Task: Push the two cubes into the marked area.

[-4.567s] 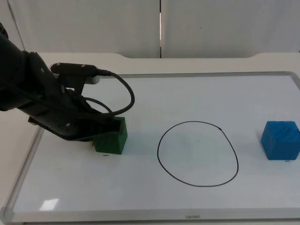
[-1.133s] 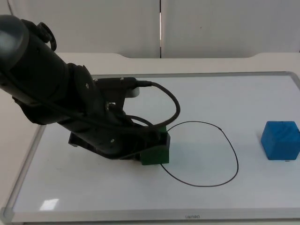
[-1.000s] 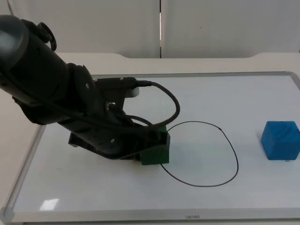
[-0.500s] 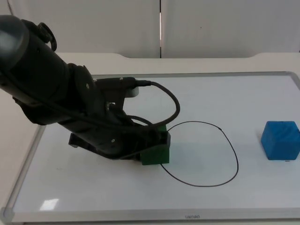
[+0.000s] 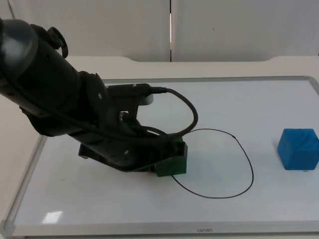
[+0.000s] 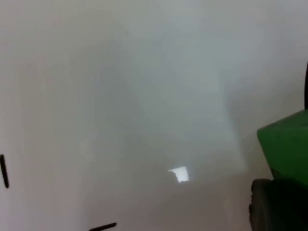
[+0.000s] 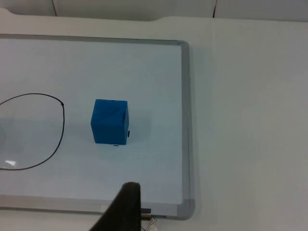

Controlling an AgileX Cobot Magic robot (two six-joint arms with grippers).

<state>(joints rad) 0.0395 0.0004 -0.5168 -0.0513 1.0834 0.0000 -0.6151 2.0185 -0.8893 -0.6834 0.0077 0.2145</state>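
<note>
The left gripper (image 5: 167,154) sits low on the whiteboard (image 5: 224,99), pressed against the green cube (image 5: 173,166) from the cube's 9 o'clock side; whether its jaws are released or clenched cannot be told, since the arm's bulk covers them. In the left wrist view the green cube (image 6: 286,144) lies just beside the black fingertip (image 6: 276,204), touching or very nearly so. The cube stands on the drawn line of the marked area (image 5: 210,163), at the oval's 8 o'clock edge, partly inside it.

The blue cube (image 5: 298,148) rests well apart at the oval's 3 o'clock, outside the line and near the whiteboard's right frame. In the right wrist view the blue cube (image 7: 110,121) stands upright between the oval's line (image 7: 57,139) and the whiteboard's metal frame (image 7: 186,125).

The right gripper (image 7: 122,209) waits off the whiteboard's edge, above the white desk (image 7: 250,120), away from the blue cube; how its jaws stand cannot be told.
</note>
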